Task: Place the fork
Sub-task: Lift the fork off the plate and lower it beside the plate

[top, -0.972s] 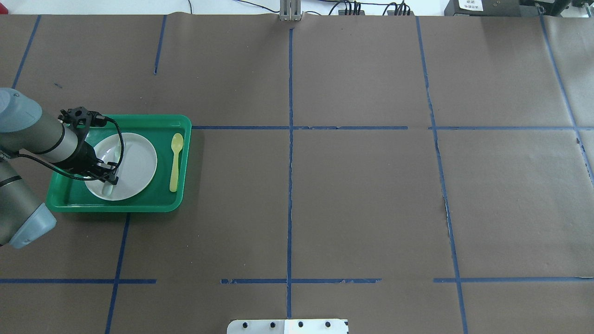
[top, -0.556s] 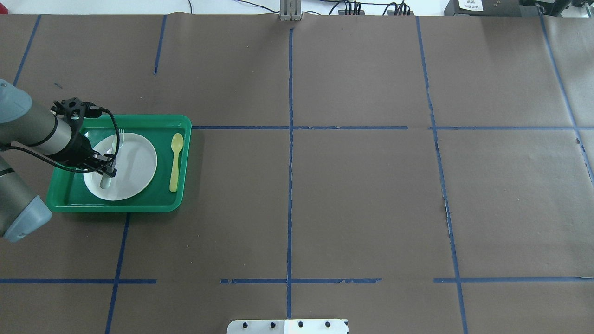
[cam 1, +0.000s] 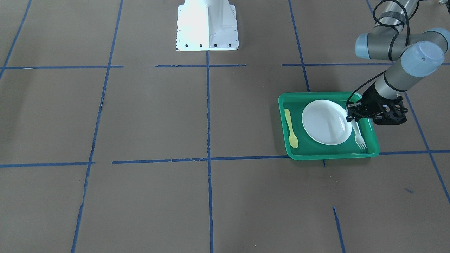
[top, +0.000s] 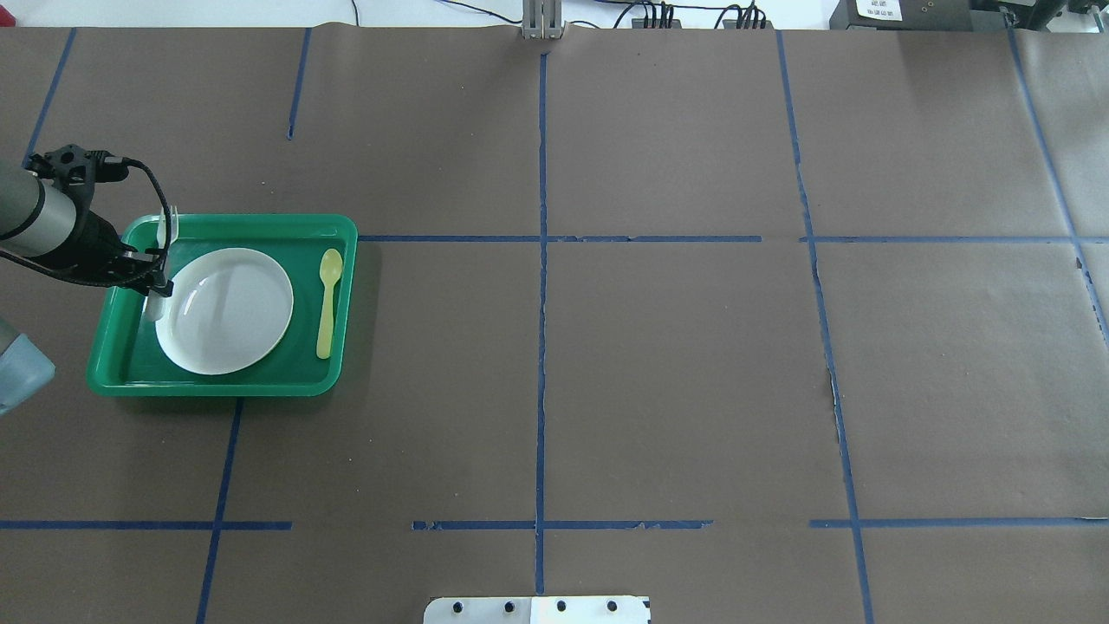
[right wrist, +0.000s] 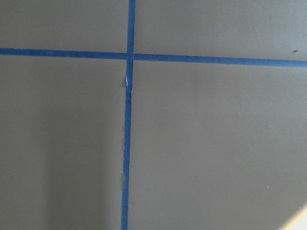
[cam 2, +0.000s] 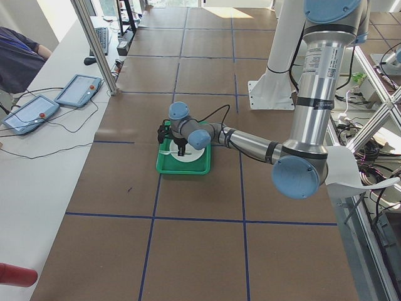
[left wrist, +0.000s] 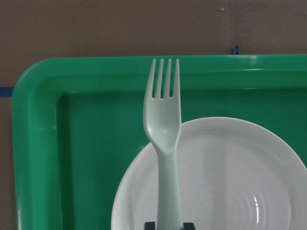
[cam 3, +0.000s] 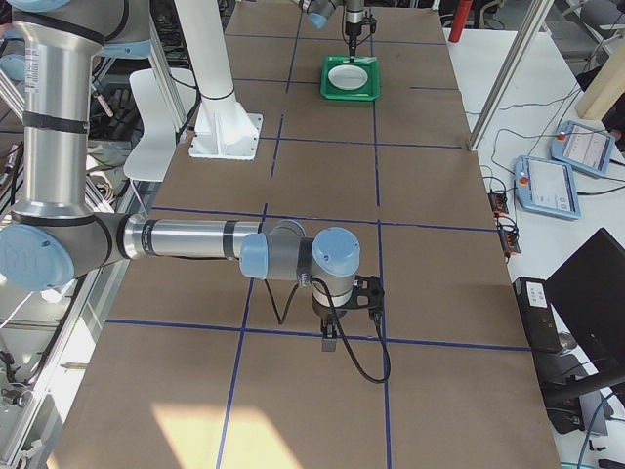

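My left gripper [top: 156,284] is shut on the handle of the whitish plastic fork [top: 163,227]. It holds the fork level over the left strip of the green tray [top: 217,383], beside the white plate [top: 230,312]. In the front-facing view the gripper [cam 1: 352,117] holds the fork [cam 1: 359,137] between the plate [cam 1: 325,121] and the tray wall [cam 1: 330,154]. In the left wrist view the fork [left wrist: 163,139] points at the tray's far rim [left wrist: 38,143], partly over the plate's edge [left wrist: 230,177]. I cannot tell if it touches the tray. My right gripper [cam 3: 332,337] shows only in the exterior right view; I cannot tell its state.
A yellow plastic spoon [top: 327,303] lies in the tray on the plate's other side, also in the front-facing view [cam 1: 291,128]. Brown paper with blue tape lines covers the table. The white robot base [cam 1: 207,24] stands mid-table at the robot's edge.
My left gripper has carried the fork leftward, from over the plate to the tray's left strip beside the plate. Plate and spoon have not moved.
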`<state>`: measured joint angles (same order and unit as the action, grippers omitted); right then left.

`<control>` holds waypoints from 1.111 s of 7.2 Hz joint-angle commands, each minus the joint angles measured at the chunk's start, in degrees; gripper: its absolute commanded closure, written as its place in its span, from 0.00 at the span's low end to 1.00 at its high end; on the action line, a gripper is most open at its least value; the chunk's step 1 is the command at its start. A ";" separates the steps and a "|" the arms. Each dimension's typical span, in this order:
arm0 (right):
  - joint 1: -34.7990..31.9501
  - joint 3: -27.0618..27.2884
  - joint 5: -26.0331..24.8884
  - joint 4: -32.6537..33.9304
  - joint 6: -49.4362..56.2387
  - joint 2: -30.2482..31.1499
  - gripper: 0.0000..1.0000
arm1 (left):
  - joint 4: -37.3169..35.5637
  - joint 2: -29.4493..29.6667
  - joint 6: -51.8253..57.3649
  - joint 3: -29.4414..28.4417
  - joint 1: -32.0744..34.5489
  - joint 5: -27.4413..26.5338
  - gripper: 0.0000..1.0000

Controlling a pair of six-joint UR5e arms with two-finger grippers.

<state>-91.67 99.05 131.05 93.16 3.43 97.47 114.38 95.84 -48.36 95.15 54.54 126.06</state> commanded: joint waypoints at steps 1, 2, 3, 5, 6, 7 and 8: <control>0.00 0.00 0.00 0.00 0.00 0.00 0.00 | 0.23 -2.67 2.81 -0.41 0.21 0.07 1.00; 0.00 0.00 0.00 0.00 0.00 0.00 0.00 | 0.23 -2.77 3.18 -0.75 0.21 0.07 1.00; 0.00 0.00 0.00 0.00 0.00 0.00 0.00 | 0.23 -2.68 3.10 -0.67 0.04 0.07 1.00; 0.00 0.00 0.00 0.00 0.00 0.00 0.00 | 0.23 -2.33 3.18 -0.67 -0.23 1.99 0.00; 0.00 0.00 0.00 0.00 0.00 0.00 0.00 | 0.15 -2.15 2.58 -0.50 -0.23 2.00 0.00; 0.00 0.00 0.00 0.00 0.00 0.00 0.00 | 0.15 -2.59 2.57 -0.06 0.21 2.00 0.00; 0.00 0.00 0.00 0.00 0.00 0.00 0.00 | 0.06 -2.77 2.92 -0.05 1.69 2.00 0.00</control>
<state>-91.67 99.05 131.05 93.16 3.43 97.47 114.51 93.32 -45.63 94.94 54.98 128.01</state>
